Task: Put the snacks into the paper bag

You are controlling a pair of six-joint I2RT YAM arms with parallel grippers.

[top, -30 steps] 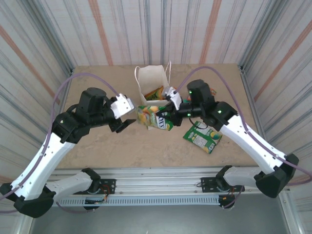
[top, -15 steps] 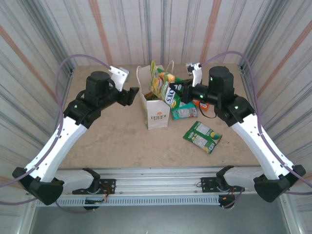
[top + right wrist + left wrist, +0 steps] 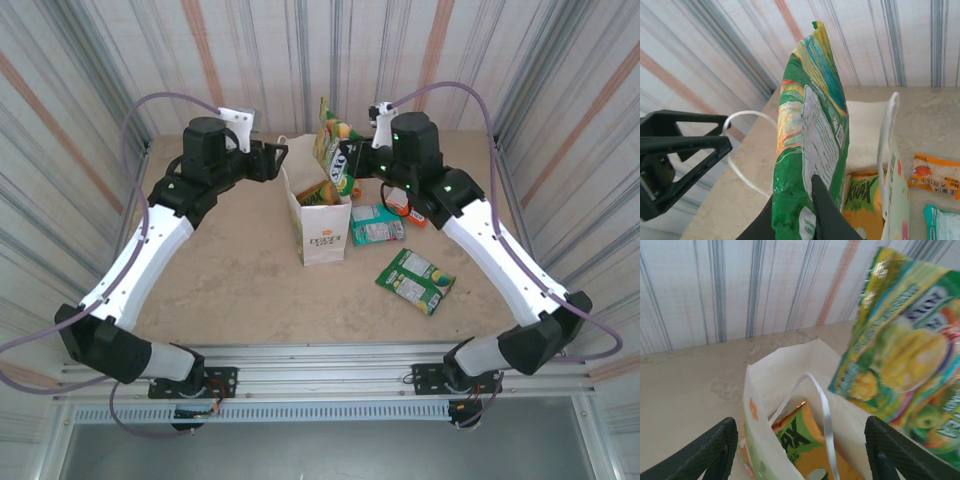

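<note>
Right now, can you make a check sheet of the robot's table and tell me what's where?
Surface: beige table, stone-look.
Job's things: white paper bag upright, mouth open, orange Krax packet inside; green-yellow FOX'S packet held over the bag; teal packet, orange-white packet and dark green packet lying on the table to the bag's right.
Clutter: nothing seen.
Claws: right claw shut on the FOX'S packet; left claw open by the bag's rim.
Cables: purple cables arching from both arms, away from the bag.
Surroundings: striped walls on three sides; metal rail at the near edge.
</note>
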